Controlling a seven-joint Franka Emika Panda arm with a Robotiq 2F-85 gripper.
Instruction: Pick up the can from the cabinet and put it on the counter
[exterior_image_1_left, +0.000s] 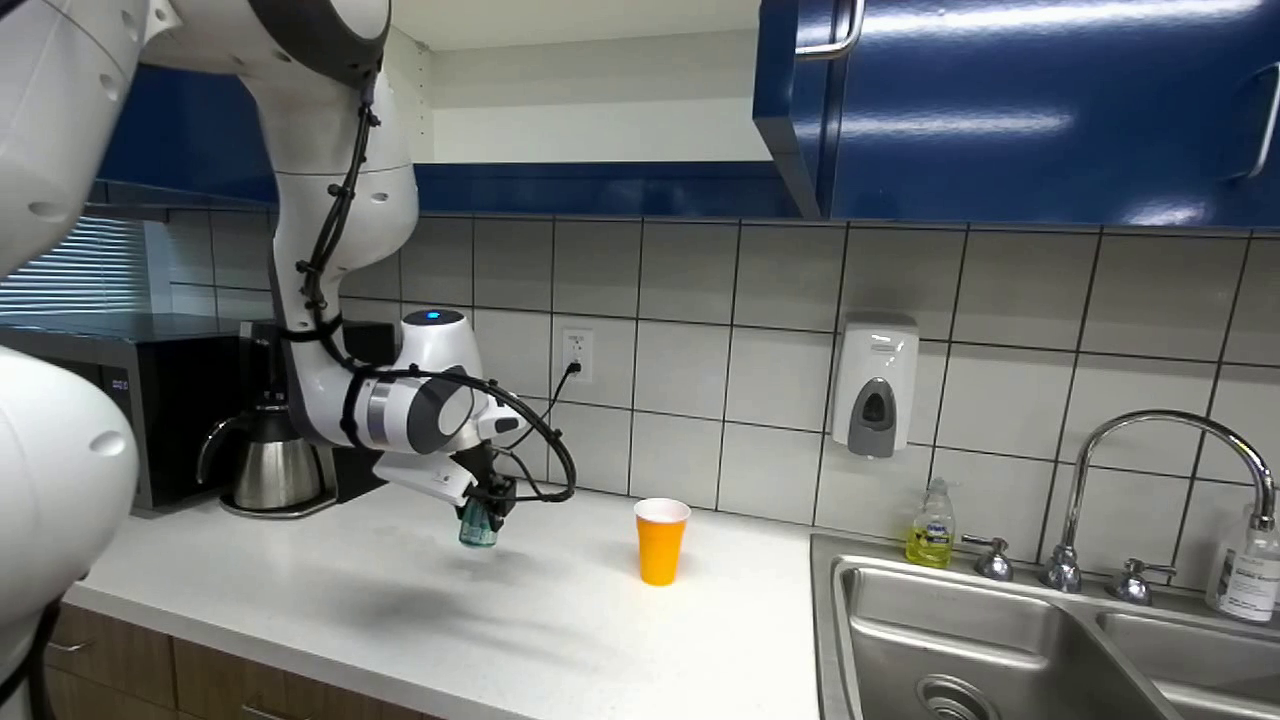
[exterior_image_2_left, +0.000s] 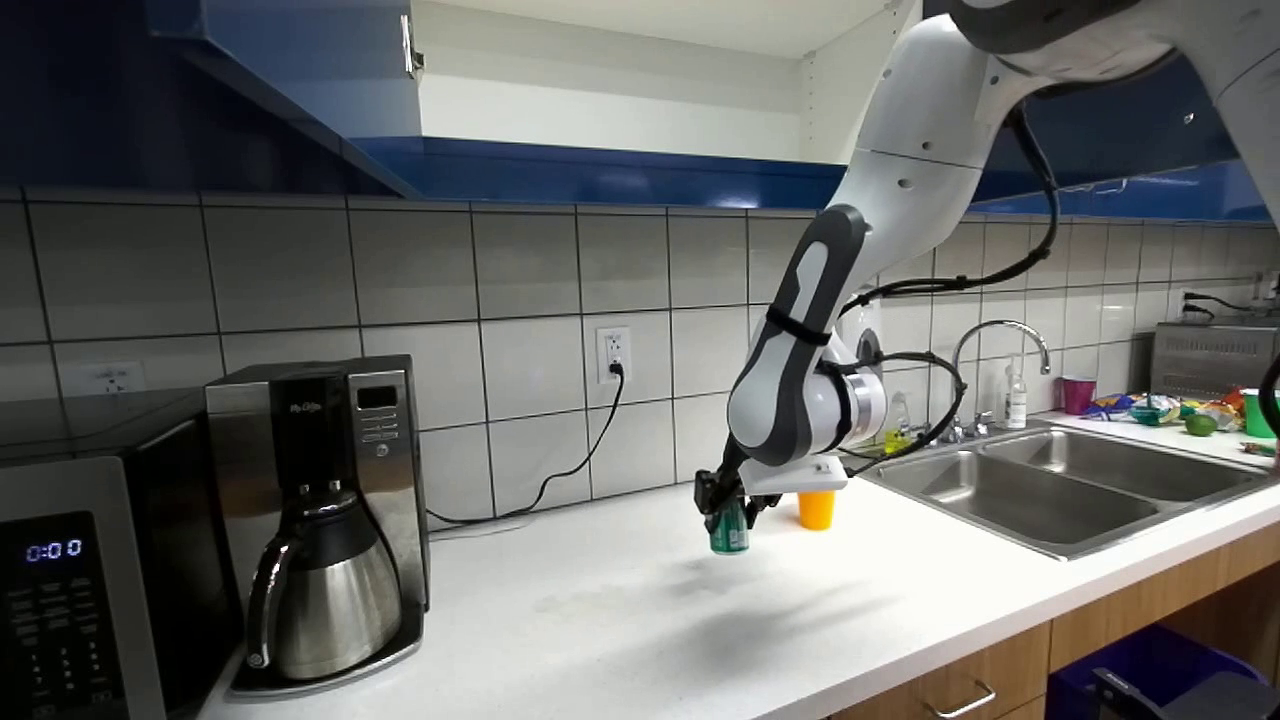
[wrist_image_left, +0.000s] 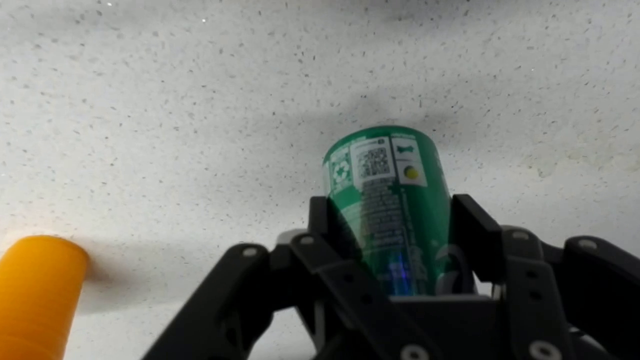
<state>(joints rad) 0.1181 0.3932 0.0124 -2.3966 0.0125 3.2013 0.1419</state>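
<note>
The green can (wrist_image_left: 390, 195) is between the two black fingers of my gripper (wrist_image_left: 385, 215), which touch its sides in the wrist view. The can also shows in both exterior views (exterior_image_1_left: 478, 526) (exterior_image_2_left: 729, 530), roughly upright with its base a little above the white counter (exterior_image_1_left: 560, 640). Its top is hidden by the gripper (exterior_image_2_left: 738, 500). The counter fills the background of the wrist view (wrist_image_left: 175, 100). The blue cabinet (exterior_image_1_left: 600, 190) hangs above with its door open, and its pale interior shows in both exterior views (exterior_image_2_left: 620, 175).
An orange cup (exterior_image_1_left: 660, 545) stands on the counter near the can, and shows at lower left in the wrist view (wrist_image_left: 40, 295). A coffee maker (exterior_image_2_left: 390, 480) and microwave (exterior_image_2_left: 60, 560) stand at one end. A steel sink (exterior_image_1_left: 835, 620) with a faucet (exterior_image_1_left: 1075, 500) is at the other.
</note>
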